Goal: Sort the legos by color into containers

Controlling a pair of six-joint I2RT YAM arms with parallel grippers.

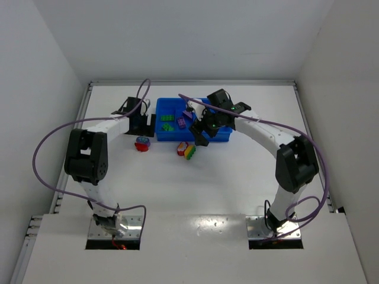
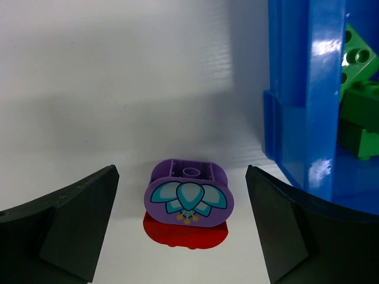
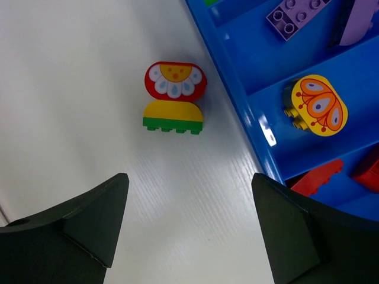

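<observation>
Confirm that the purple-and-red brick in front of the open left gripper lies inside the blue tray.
No. The purple-and-red brick lies on the table beside the blue tray, not inside it; the left wrist view shows this. It is in front of the open left gripper.

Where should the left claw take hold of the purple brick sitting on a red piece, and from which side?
Probably grip the purple brick across its two rounded ends, straight on from where the left claw is: its open fingers flank those ends and the printed face looks toward it. The blue tray wall stands apart.
</observation>
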